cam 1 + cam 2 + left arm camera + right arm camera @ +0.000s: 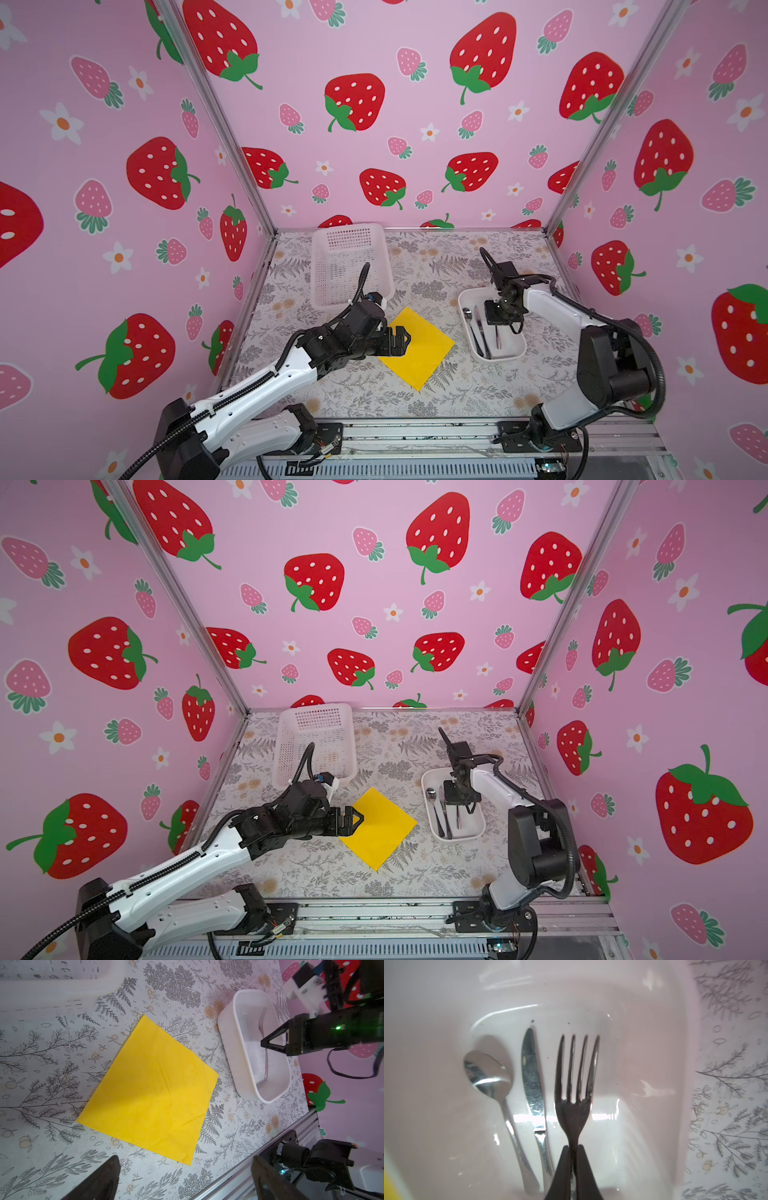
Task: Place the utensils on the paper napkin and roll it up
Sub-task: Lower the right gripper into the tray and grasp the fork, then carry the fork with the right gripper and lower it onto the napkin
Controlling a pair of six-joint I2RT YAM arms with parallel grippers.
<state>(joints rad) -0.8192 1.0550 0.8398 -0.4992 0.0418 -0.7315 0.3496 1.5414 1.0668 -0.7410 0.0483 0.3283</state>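
Yellow creased napkin [149,1093], right gripper [573,1153] clamped on silver fork [574,1111], left gripper [355,820] wide apart, empty

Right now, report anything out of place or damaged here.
Nothing stands out. The paper napkin lies flat, lightly creased; spoon and knife lie side by side in the white tray, fork in the right gripper.

Both top views evenly, brightly lit; walls bent by wide-angle distortion toward edges. Soft diagonal shadow cast across paper napkin [149,1088] in left wrist view. In right wrist view, glare streaks reflected on tray [643,1043] floor; fork [576,1088] rendered dark; right gripper [573,1148] blurred
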